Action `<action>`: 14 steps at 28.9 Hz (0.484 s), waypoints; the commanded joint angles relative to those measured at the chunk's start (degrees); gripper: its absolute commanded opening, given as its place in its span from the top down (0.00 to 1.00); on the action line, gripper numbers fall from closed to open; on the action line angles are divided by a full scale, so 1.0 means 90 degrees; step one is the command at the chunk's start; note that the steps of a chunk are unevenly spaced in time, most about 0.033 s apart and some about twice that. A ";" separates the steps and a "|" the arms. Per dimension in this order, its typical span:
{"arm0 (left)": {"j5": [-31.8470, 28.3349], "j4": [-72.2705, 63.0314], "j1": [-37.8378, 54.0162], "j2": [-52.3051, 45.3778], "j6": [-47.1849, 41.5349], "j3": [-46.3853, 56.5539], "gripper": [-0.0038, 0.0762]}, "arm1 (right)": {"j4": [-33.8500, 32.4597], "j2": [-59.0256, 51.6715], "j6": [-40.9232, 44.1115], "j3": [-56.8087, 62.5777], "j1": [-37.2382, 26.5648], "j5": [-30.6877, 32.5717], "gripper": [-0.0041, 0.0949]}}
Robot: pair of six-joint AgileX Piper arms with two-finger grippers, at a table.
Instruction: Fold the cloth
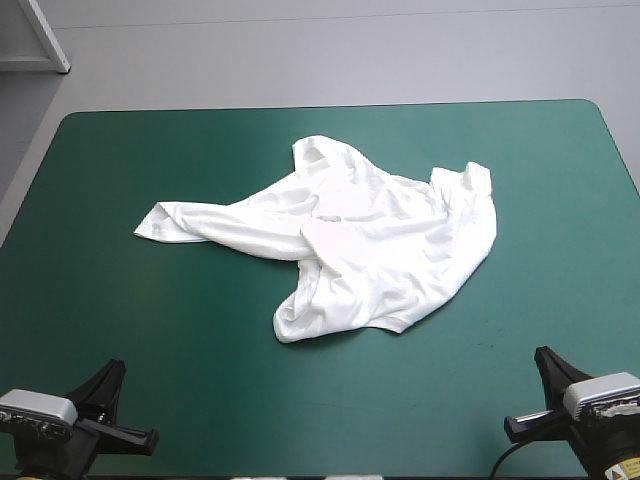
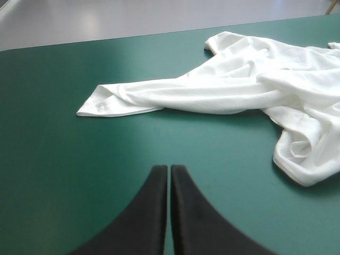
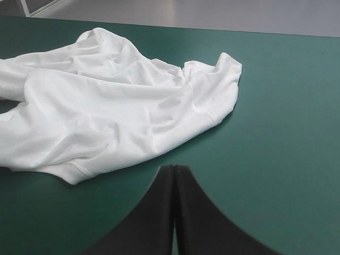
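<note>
Teal-green cover (image 1: 120,300) spans the table. At its seven o'clock corner in the high view sits the left gripper (image 2: 169,168), two broad black fin-shaped fingers pressed together into a pointed arch. It holds nothing and is well apart from the work.

The white short-sleeved T-shirt (image 1: 370,240) of soft fabric lies crumpled about the table's middle, untouched. A long twisted strip (image 1: 190,222) of it runs out toward nine o'clock. A rounded hem lobe (image 1: 310,318) sags toward six, and a bunched sleeve (image 1: 470,182) sits toward two. At five o'clock the right gripper (image 3: 174,169) is likewise closed and empty, near the hem but clear of it.

The risks, as I judge them:
- **Pushing instead of pinching:** both sets of fingers need to part before going down, or they would shove the fabric and deepen the wrinkles.
- **Lifting a knot:** the layers overlap, so a pinch at any visible edge may catch two plies and raise a tangle rather than open the shirt.
- **Carrying the twist:** the strip toward nine o'clock would probably keep its twist if pulled straight out.
- **Dragging the heap:** uneven pulls could haul it toward one edge.
- **Folding too soon:** a fold made before the shirt is flattened would set a lopsided bundle.
</note>
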 commanded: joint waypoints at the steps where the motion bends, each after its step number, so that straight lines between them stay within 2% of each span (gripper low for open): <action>1: -0.0473 -0.0115 -0.0035 -0.0034 -0.0027 -0.0126 0.93 | 0.0098 0.0110 -0.0014 -0.0158 0.0028 -0.0462 0.98; 14: -0.0453 -0.0115 -0.0035 -0.0022 -0.0117 -0.0126 0.93 | 0.0098 0.0110 -0.0014 -0.0158 0.0028 -0.0462 0.98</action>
